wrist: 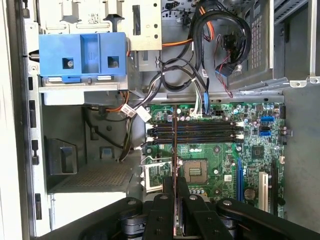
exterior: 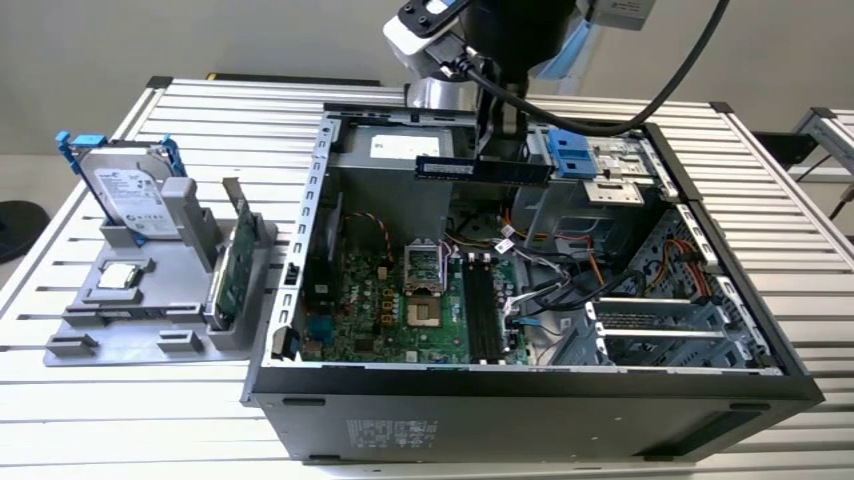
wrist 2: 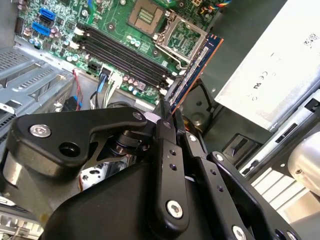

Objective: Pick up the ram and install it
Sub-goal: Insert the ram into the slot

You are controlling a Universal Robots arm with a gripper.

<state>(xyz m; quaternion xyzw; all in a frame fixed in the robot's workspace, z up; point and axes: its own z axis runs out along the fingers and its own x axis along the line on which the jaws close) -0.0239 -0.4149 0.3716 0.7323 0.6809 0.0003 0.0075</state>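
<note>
Up at the top centre of the exterior view, the gripper (exterior: 483,150) has its jaws pinched narrow on the ram (exterior: 483,167). The stick hangs level, lengthwise across the frame, in the air above the open case (exterior: 534,400) and well clear of the motherboard (exterior: 387,300) down inside. In the second wrist view the ram (wrist 2: 196,65) juts edge-on out of the gripper (wrist 2: 164,107), with the motherboard (wrist 2: 125,25) and its slots (wrist 2: 120,52) beyond it. In the first wrist view the ram (wrist: 174,145) is a thin line rising from the gripper (wrist: 175,182), running crosswise over the slots (wrist: 200,132) rather than along them. On the exterior view's left, apart from the case, a grey stand (exterior: 80,345) carries the hard drive (exterior: 131,195) upright and the green card (exterior: 234,275) on edge, all on the slatted table (exterior: 120,435).
</note>
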